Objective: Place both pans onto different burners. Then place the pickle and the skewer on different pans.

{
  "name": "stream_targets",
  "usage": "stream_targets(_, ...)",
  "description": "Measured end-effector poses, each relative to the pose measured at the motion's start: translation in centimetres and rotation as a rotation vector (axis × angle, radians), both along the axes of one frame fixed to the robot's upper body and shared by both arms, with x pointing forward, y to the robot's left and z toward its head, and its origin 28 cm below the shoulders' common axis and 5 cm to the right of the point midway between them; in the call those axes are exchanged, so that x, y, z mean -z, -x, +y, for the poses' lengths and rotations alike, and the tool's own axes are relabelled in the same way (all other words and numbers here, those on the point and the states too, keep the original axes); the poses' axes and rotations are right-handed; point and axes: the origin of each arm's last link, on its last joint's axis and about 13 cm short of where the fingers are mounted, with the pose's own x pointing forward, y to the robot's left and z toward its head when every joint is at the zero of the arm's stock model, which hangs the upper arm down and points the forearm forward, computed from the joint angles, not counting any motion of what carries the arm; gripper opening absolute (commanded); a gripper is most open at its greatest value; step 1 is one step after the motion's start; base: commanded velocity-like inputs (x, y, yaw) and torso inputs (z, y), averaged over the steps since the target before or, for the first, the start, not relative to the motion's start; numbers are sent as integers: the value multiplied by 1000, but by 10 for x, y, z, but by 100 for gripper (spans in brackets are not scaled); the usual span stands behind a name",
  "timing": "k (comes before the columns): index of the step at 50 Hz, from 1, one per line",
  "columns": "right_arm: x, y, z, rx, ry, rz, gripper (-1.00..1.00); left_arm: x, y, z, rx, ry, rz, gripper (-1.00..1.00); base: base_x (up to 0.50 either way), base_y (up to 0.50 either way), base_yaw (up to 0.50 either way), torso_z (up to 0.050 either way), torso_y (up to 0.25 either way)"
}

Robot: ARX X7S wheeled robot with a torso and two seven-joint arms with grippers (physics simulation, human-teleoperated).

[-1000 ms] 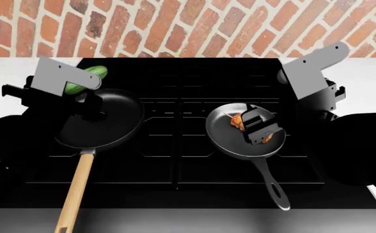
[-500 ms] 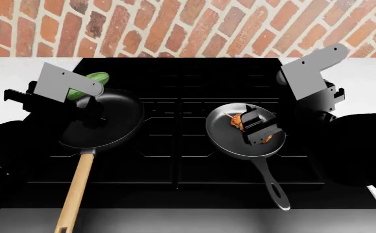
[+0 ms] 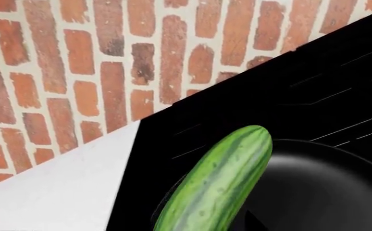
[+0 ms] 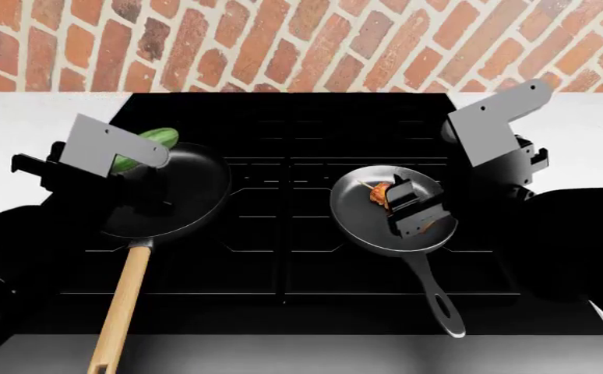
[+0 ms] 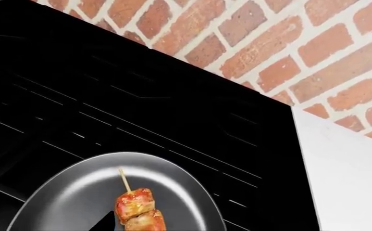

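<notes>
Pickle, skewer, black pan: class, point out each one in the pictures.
Pickle (image 3: 221,178), left wrist view, middle of its green body.
Skewer (image 5: 136,208), right wrist view, on the meat chunks.
Black pan (image 4: 182,191), head view, bare inside of the pan.

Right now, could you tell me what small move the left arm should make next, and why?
Probably carry the pickle a little further in over the black pan, then release. The pickle pokes past the pan's far rim, partly above the stove. The skewer already sits inside the grey pan, so only the pickle seems left.
</notes>
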Motion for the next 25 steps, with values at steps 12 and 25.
stream_targets(12,1,1,0,3,-1,3,100,4,0,-1,7,-4,18,-100,0,0,0,0,0)
stream_targets(25,5,0,-3,7,-2,8,100,9,-1,-2,15,-10,43,-100,0,0,0,0,1)
